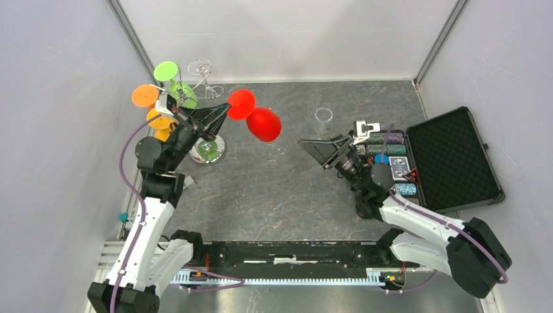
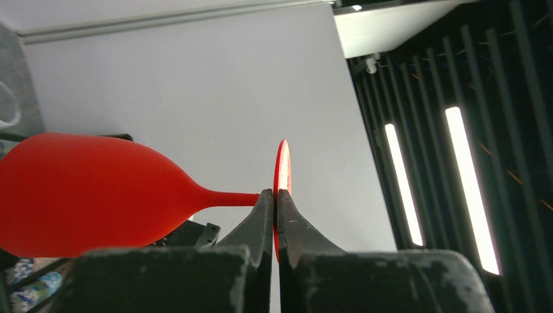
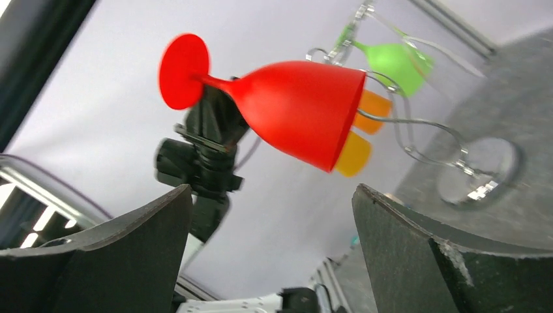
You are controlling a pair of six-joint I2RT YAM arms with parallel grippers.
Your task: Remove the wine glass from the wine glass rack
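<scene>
Now left gripper (image 2: 275, 195) clamped on thin stem of smooth red wine glass (image 2: 85, 195); right gripper (image 3: 272, 195) apart

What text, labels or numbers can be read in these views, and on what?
No text is legible in any view.
The card boxes in the black case carry print that is too small to read.
No marks show on the red wine glass or the wine glass rack.

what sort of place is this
Probably a robot lab test booth: white panels enclose a grey table, with the left arm and right arm bolted at its near edge.
</scene>
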